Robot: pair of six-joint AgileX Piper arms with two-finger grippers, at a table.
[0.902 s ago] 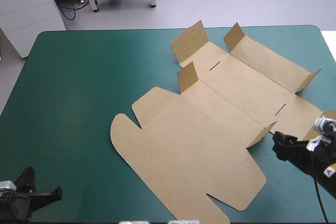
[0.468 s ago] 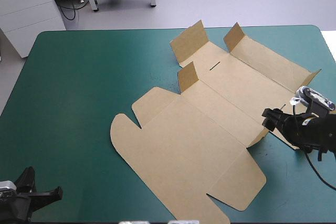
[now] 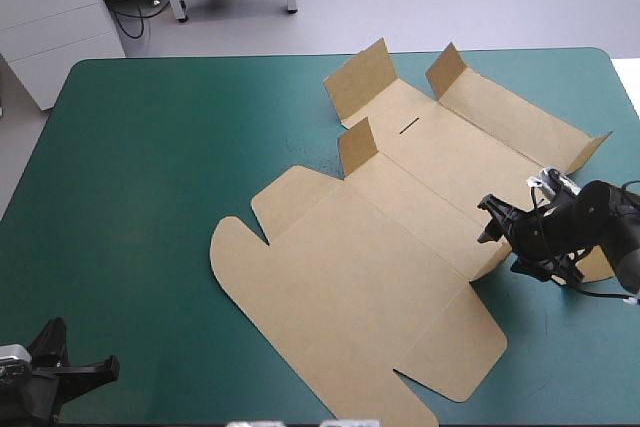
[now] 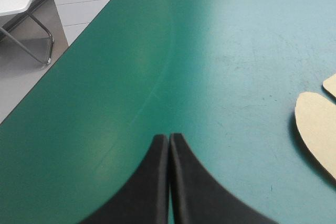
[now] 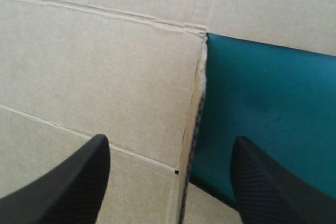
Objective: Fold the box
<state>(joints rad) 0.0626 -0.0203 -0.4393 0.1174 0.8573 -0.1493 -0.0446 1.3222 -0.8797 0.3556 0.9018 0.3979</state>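
The brown box [image 3: 400, 247] lies as a cut sheet spread over the table's middle and right. Several small flaps stand up, two at its far end [image 3: 360, 82] and one short flap [image 3: 500, 255] on its right side. My right gripper [image 3: 490, 220] is open and straddles that short flap. In the right wrist view the flap's edge [image 5: 190, 145] runs between the right gripper's [image 5: 170, 148] spread fingers, with board [image 5: 105, 66] on one side and teal-green cover [image 5: 273, 93] on the other. My left gripper [image 4: 169, 141] is shut at the near left corner [image 3: 100, 369], with the box's rounded flap [image 4: 315, 124] ahead and off to one side.
The teal-green cover [image 3: 150, 197] stretches wide between the left gripper and the box. The box's near flaps [image 3: 400, 402] reach almost to the table's front edge. Its right end [image 3: 590, 152] lies close to the table's right edge.
My right gripper has come in from the table's right edge toward the box and now stands around the short raised flap. The left arm and the box have not moved.
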